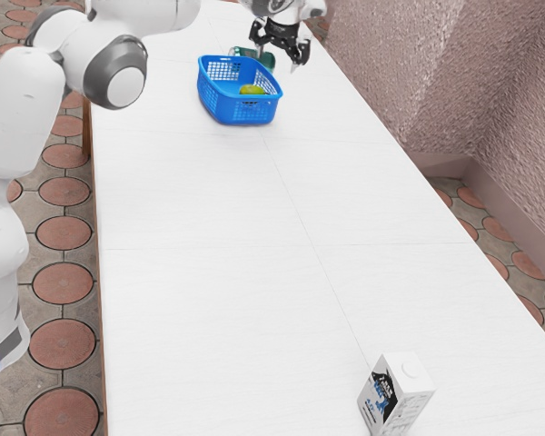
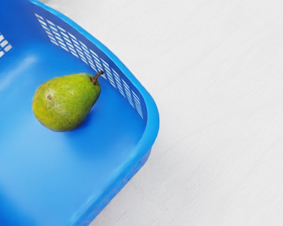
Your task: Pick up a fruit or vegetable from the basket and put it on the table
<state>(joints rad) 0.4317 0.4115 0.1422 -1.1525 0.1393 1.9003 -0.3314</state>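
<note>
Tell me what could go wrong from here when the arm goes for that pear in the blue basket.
The pear lies on its side with its stem end close to the meshed wall, so an open finger might catch the basket on the way down. Its rounded body could roll if the gripper closes off-centre. A dark green object stands right behind the basket in the exterior view, and a sideways move while low may knock it.
</note>
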